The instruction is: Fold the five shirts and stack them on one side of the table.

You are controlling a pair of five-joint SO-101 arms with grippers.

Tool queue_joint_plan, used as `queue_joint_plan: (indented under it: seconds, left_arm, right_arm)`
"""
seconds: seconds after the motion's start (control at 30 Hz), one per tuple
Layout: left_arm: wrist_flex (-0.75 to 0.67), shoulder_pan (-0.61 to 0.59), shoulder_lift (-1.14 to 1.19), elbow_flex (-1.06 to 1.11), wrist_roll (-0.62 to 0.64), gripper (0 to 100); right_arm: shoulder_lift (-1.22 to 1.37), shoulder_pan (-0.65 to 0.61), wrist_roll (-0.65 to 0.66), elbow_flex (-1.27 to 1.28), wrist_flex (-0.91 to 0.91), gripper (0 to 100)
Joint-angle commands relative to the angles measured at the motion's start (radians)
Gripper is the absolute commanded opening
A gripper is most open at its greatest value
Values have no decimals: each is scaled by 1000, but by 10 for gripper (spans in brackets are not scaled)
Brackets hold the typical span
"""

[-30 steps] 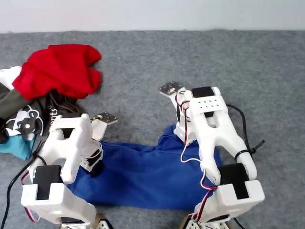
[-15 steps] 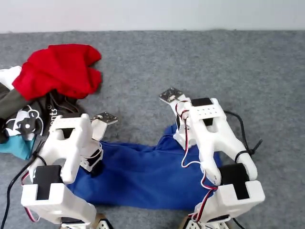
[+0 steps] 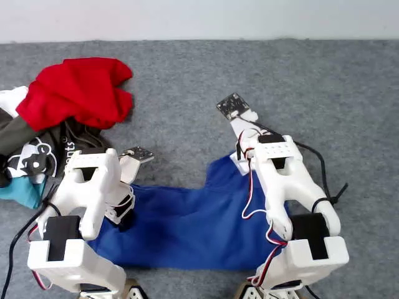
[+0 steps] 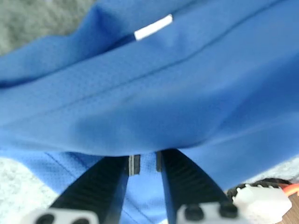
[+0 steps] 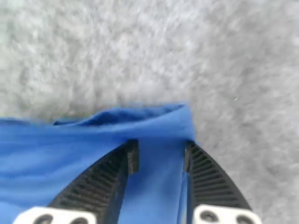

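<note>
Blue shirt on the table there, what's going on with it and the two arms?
Two robot arms are working on the blue shirt, which lies on the grey table in front of them, folded in half lengthwise. The left gripper looks pinched shut on a fold of its fabric. The right gripper is open, straddling the shirt's far edge near a corner. A red shirt and a dark printed shirt lie in a loose heap on the left arm's side.
</note>
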Motion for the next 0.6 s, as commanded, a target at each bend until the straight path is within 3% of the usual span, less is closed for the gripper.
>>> queue_joint_plan:
  seconds: [0.0,0.13,0.4,0.57]
  left_arm:
    - [-38,9,11,51,-9,73]
    - [-38,9,11,51,-9,73]
    - [-38,9,11,51,-9,73]
    - [-38,9,11,51,-9,73]
  right_arm:
    - [16,15,11,-12,-36,173]
    - [51,38,8,-101,27,173]
    - [51,87,12,-278,375,173]
    - [65,174,14,-272,371,173]
